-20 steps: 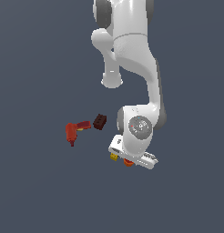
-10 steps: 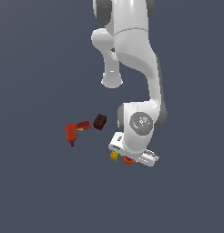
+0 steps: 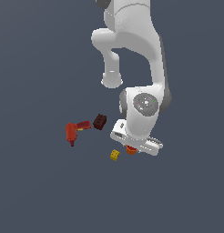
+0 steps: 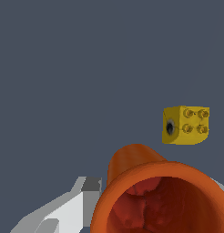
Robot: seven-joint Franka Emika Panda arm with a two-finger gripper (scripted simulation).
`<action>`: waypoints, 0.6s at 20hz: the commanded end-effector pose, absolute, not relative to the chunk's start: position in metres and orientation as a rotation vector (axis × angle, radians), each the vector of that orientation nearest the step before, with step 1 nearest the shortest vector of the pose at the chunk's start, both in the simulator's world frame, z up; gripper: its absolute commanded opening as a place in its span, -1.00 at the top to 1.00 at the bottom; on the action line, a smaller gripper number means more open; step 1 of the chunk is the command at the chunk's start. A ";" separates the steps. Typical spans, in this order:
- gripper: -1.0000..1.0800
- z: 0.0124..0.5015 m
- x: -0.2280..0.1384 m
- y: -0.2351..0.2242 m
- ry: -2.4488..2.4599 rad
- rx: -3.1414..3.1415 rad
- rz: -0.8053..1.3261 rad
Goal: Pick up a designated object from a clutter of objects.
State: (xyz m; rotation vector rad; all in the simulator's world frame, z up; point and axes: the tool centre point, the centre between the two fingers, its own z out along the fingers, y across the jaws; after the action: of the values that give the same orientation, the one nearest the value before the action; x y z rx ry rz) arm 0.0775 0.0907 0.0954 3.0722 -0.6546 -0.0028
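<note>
Looking at the exterior view, you see the white arm [image 3: 141, 68] folded down with its wrist low over the clutter, and the orange cup [image 3: 130, 149] showing only as a small sliver under the hand's white bar. Take that cup as your landmark. The yellow cube [image 3: 115, 155] lies just beside it toward the exterior view's left and slightly nearer the camera, apart from it. The dark brown studded block [image 3: 99, 121] sits farther off on the same side, and the red drill [image 3: 73, 131] lies well apart from the cup, beyond the block. Against the picture from a second ago, the wrist has risen a little: the round joint housing sat toward the exterior view's right of the cup then and still does, while the four objects rest where they were. In the wrist view the orange cup [image 4: 157, 195] fills the near field, its open mouth facing the camera and its tapered body running away from it, with the yellow cube [image 4: 185, 124] beyond, studs showing on one face. One pale finger [image 4: 63, 211] of the gripper [image 3: 132, 146] lies along the cup's side; the other is not clearly shown, so you cannot tell whether the fingers are clamped on the cup or merely flanking it.
</note>
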 end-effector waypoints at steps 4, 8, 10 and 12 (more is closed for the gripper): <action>1.00 0.137 0.052 0.097 -0.654 3.073 0.000; 1.00 0.169 0.033 0.102 -0.654 3.073 0.000; 1.00 0.185 0.023 0.105 -0.654 3.073 0.000; 1.00 0.201 0.014 0.108 -0.654 3.073 0.000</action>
State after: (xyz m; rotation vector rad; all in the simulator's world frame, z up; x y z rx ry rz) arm 0.0212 0.1057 0.1883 3.0728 -0.6542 -0.0016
